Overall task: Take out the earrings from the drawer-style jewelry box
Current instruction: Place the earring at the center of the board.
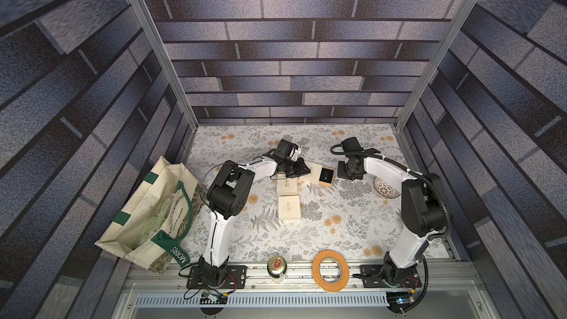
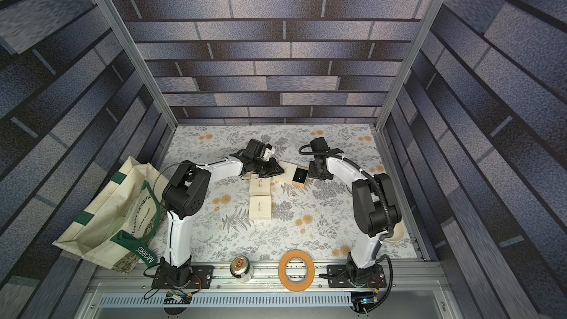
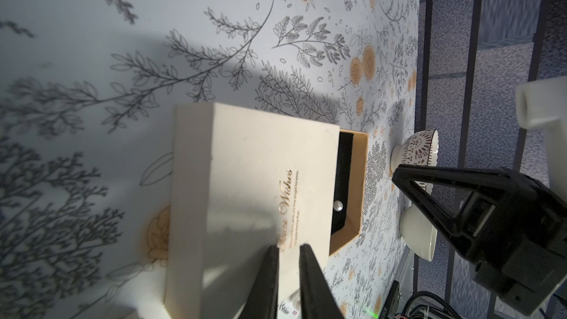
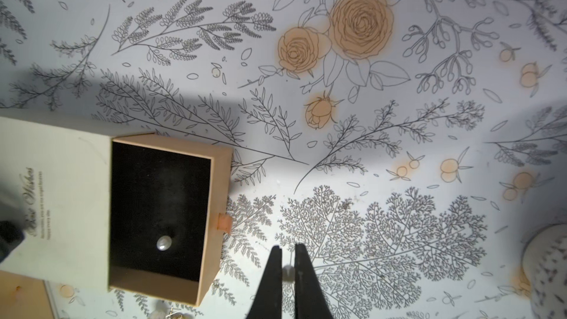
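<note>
Closest to the lens, the right gripper holds its black fingers almost touching. A pale bead shows in the slit between them; whether it is pinched or lies on the sheet behind, I cannot tell. Beneath everything spreads the floral table. At its left edge slumps a cream and green tote bag. A tape roll lies on the front rail. Mid-table, two closed cream boxes sit one in front of the other. Just beyond them rests the jewelry box, its tan drawer slid out toward the right arm. The left gripper, nearly closed, hangs over the sleeve's printed top. A patterned bowl and a white bowl stand near the right arm. A drink can stands beside the tape. One pearl earring sits on the drawer's black lining. Smallest of all, loose earrings lie on the table just beside the drawer.
</note>
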Robot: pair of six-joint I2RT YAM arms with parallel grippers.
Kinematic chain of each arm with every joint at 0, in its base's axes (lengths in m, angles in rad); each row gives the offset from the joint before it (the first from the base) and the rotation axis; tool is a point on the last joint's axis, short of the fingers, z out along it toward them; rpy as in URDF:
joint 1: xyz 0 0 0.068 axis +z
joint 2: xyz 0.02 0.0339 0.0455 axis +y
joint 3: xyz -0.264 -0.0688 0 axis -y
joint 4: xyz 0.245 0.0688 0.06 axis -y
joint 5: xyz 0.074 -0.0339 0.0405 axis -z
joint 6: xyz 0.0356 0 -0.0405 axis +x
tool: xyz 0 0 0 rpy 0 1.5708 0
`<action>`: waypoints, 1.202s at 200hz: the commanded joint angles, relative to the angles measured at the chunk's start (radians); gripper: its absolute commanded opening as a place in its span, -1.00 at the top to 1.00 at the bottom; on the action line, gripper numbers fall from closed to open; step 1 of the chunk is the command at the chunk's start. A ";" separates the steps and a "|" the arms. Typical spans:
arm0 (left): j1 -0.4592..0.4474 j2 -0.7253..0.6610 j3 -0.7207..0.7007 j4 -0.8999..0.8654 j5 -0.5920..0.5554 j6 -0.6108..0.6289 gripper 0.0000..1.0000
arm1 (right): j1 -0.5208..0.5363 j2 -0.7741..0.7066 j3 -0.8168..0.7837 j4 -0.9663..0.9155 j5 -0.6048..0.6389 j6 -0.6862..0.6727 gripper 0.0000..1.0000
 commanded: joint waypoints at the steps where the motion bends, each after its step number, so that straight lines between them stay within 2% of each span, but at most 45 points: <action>1: 0.006 0.007 -0.037 -0.132 -0.099 -0.005 0.66 | -0.006 0.042 0.008 0.018 -0.048 0.000 0.81; 68: 0.004 0.002 -0.031 -0.146 -0.107 -0.005 0.66 | -0.020 0.101 0.043 0.042 -0.085 -0.015 0.81; 104: 0.004 0.002 -0.028 -0.151 -0.110 -0.005 0.66 | -0.025 0.114 0.055 0.041 -0.088 -0.020 0.69; 161: 0.004 0.006 -0.024 -0.156 -0.110 -0.004 0.66 | -0.025 0.119 0.062 0.040 -0.091 -0.027 0.64; 205: 0.004 0.004 -0.024 -0.156 -0.111 -0.003 0.65 | -0.026 0.077 0.066 0.030 -0.095 -0.039 0.62; 240: 0.005 0.003 -0.028 -0.151 -0.111 -0.004 0.65 | -0.025 0.002 0.047 0.065 -0.181 -0.089 0.59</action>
